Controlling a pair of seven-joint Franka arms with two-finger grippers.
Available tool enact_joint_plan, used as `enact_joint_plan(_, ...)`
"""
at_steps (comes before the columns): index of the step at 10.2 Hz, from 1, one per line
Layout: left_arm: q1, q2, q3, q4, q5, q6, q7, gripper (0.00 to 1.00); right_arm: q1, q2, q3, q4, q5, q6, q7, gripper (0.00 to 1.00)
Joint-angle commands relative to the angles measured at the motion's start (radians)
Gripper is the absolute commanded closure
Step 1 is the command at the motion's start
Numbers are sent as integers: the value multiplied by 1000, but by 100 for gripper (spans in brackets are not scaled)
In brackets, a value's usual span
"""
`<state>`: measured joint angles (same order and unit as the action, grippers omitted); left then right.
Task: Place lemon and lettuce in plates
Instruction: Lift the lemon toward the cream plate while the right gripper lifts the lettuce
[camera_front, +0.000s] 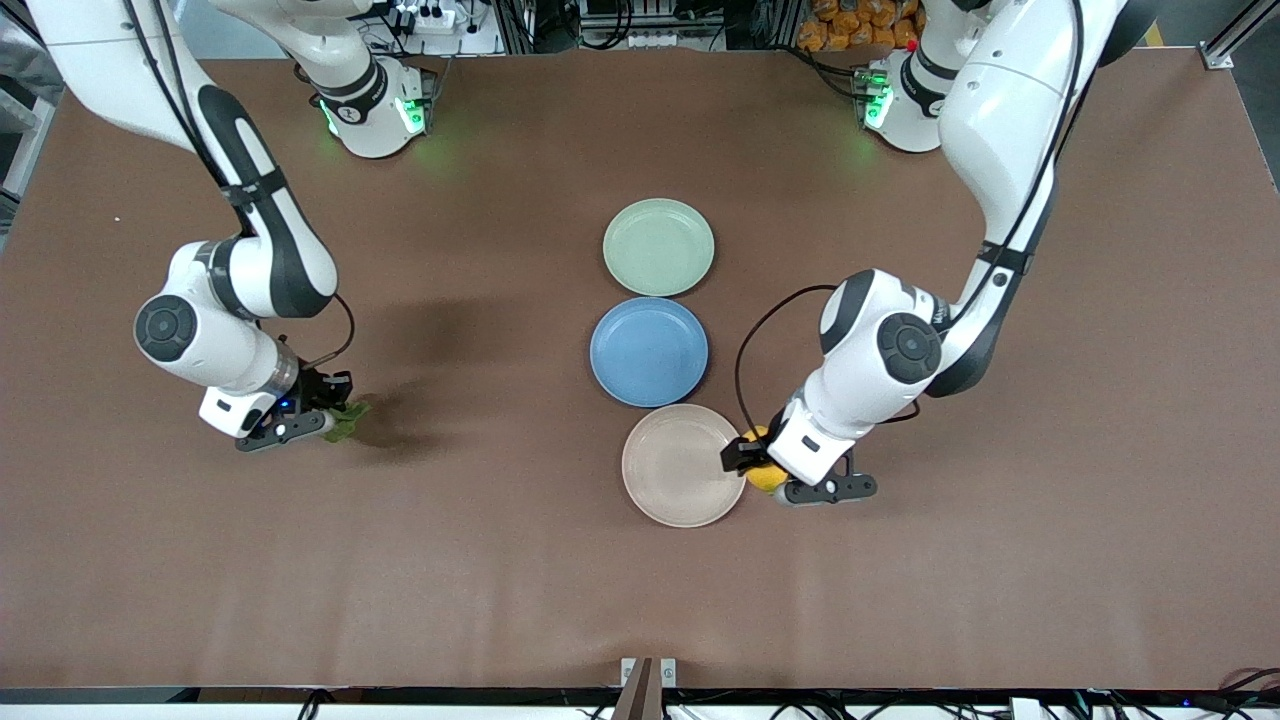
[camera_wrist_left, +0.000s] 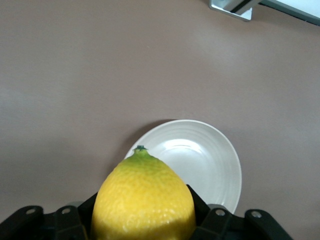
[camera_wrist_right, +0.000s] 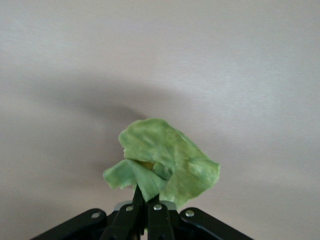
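Yellow oval lemon (camera_wrist_left: 144, 200) sits clamped in the left gripper (camera_front: 762, 470), at the three o'clock rim of the beige-cream round plastic plate (camera_front: 672, 470), tip toward it. Crinkled green lettuce (camera_wrist_right: 162, 167) hangs pinched in the right gripper (camera_front: 335, 418), well apart from the plates.

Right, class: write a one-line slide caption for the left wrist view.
Left hand grips a bright yellow oval lemon above the brown table, a round cream plate just ahead.
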<state>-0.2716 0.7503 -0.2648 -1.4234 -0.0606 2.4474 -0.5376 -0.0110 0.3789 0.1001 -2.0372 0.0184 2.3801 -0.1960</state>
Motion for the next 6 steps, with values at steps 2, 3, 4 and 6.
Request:
enact_joint_plan(2, -9, 101, -39, 69, -21, 53, -19, 67, -4, -51, 101, 1, 9, -77, 163, 100)
enact_joint_plan(3, -17, 118, -44, 69, -21, 67, -19, 67, -4, -51, 128, 38, 9, -135, 200, 100)
enact_joint_plan(4, -29, 133, -44, 67, -21, 79, -25, 67, -4, -51, 153, 64, 9, -177, 229, 100)
enact_joint_plan(6, -44, 164, -44, 66, -21, 132, -28, 67, -3, -51, 203, 107, 8, -229, 311, 100)
